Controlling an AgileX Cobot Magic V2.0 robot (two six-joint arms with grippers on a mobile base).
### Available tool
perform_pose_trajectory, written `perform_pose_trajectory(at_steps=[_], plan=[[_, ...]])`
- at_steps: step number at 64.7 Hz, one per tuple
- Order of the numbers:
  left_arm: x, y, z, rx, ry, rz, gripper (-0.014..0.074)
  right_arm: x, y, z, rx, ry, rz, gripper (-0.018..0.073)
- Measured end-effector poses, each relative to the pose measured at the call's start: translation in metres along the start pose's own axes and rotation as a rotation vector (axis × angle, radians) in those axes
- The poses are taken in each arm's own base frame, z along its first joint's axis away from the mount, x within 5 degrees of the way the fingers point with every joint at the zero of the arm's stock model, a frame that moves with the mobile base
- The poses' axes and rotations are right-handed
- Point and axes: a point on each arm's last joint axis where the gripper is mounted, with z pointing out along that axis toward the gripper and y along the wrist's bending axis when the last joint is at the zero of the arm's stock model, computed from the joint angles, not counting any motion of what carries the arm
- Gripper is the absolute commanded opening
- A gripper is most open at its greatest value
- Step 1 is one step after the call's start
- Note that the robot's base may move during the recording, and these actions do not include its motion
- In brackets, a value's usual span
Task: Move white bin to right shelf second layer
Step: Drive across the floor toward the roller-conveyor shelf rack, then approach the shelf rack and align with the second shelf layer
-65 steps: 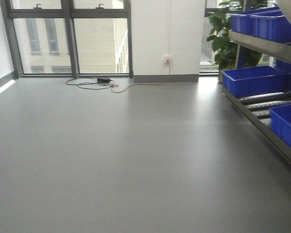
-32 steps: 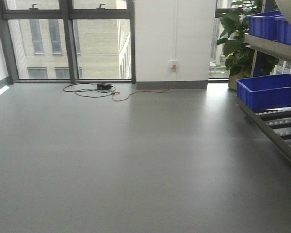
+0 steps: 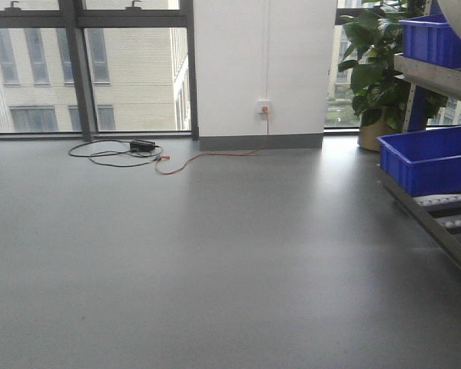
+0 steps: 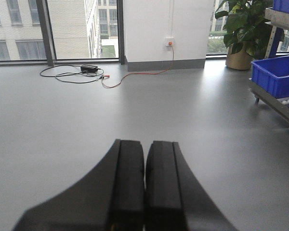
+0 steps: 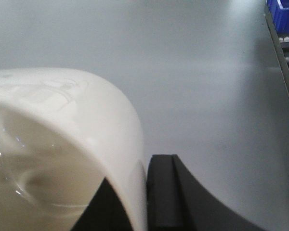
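We have the right gripper [image 5: 137, 192] clamped on the wall of the glossy cream-white plastic tub [image 5: 62, 139], one finger inside and one outside. The tub is held up over the grey floor [image 3: 215, 254]. Left gripper [image 4: 145, 151] is clenched, pads touching, nothing between. The sloped steel rack level with white roller tracks [image 3: 448, 203] sits well off to the right, with a blue rectangular plastic crate [image 3: 430, 157] on it.

From my feed I see a smooth grey seamless floor [image 3: 215, 261]. A loose black cable coil [image 3: 100, 156] with a small black box [image 3: 143, 144] lies by the windows, and a thin orange cord [image 3: 215, 154] runs to the wall.
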Motion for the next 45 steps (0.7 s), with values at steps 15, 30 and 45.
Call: perform_pose_trajectory(at_steps=[15, 30, 45], plan=[[0.0, 0.0, 0.0, 0.0, 0.0, 0.0, 0.0085, -0.0002, 0.0, 0.0005, 0.0, 0.0, 0.0, 0.0058], [0.0, 0.0, 0.0, 0.0, 0.0, 0.0, 0.0085, -0.0002, 0.0, 0.0005, 0.0, 0.0, 0.0, 0.0058], [0.0, 0.0, 0.0, 0.0, 0.0, 0.0, 0.0085, -0.0002, 0.0, 0.0005, 0.0, 0.0, 0.0, 0.0058]])
